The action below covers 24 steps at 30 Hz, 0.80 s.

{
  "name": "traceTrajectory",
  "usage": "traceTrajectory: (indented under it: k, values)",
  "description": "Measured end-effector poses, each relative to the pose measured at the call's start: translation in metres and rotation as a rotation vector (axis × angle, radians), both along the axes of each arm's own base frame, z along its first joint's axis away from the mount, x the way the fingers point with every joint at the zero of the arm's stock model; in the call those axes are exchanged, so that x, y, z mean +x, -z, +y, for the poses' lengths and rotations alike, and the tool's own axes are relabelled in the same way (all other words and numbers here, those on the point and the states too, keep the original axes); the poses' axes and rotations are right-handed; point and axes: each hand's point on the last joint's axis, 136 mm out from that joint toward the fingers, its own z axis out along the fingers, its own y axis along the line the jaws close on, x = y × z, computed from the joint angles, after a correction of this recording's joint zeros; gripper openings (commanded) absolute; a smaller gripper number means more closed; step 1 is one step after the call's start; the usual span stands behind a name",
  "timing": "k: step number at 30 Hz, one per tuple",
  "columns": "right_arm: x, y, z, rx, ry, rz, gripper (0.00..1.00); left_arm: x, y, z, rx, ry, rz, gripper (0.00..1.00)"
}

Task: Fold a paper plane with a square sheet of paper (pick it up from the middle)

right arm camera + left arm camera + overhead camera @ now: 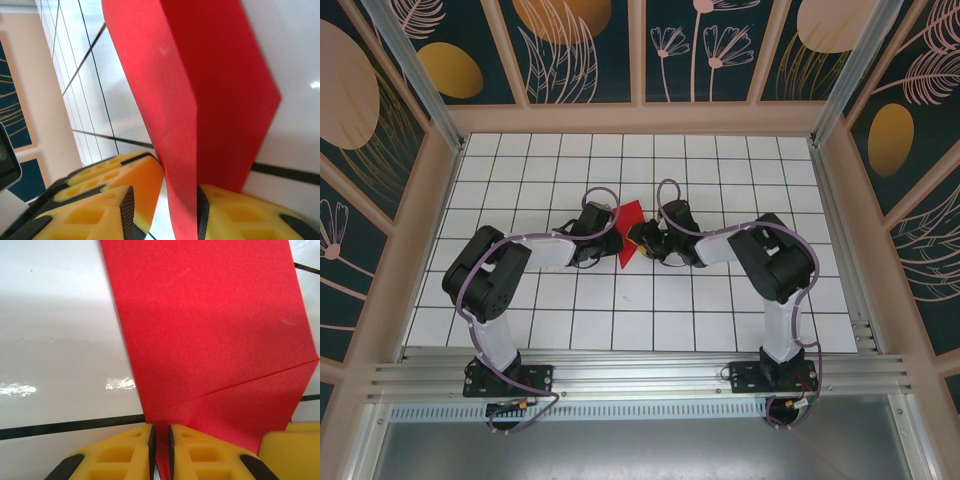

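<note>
Left claw (160,446) is slightly open at red paper (210,330); right claw (165,212) straddles it.

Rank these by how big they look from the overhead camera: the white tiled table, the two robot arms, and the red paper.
1. tiled table, by far the largest.
2. left arm and right arm, too alike to separate.
3. red paper, a small wedge between them.
</note>
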Motion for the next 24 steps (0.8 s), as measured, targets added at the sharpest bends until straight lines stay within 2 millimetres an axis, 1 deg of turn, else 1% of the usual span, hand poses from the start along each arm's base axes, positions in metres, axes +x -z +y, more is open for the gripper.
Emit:
traceTrajectory:
  k: [2, 4, 10, 12, 15, 18, 20, 22, 24]
  values:
    - [0.007, -0.001, -0.001, -0.012, 0.002, -0.020, 0.32, 0.000, 0.000, 0.001, -0.001, -0.001, -0.002, 0.19]
    - [0.014, 0.000, -0.003, -0.026, 0.005, -0.039, 0.25, -0.001, 0.000, 0.001, -0.002, -0.001, -0.003, 0.19]
    - [0.020, 0.013, -0.013, -0.087, 0.018, -0.050, 0.03, -0.005, -0.006, 0.008, -0.004, -0.015, -0.009, 0.24]
    - [0.022, 0.015, -0.015, -0.102, 0.023, -0.058, 0.00, -0.005, -0.011, 0.011, -0.007, -0.024, -0.019, 0.27]
    - [0.023, 0.016, -0.021, -0.137, 0.045, -0.068, 0.00, -0.005, -0.026, 0.014, -0.018, -0.032, -0.049, 0.34]
    - [0.018, 0.006, -0.035, -0.171, 0.080, -0.085, 0.00, -0.004, -0.042, 0.016, -0.033, -0.040, -0.089, 0.43]
    - [0.015, -0.010, -0.045, -0.185, 0.113, -0.108, 0.00, -0.004, -0.051, 0.017, -0.044, -0.041, -0.113, 0.47]
    - [0.012, -0.028, -0.054, -0.186, 0.154, -0.142, 0.00, -0.006, -0.059, 0.018, -0.057, -0.039, -0.137, 0.55]
    - [0.009, -0.041, -0.063, -0.193, 0.193, -0.165, 0.00, -0.008, -0.065, 0.018, -0.068, -0.031, -0.159, 0.61]
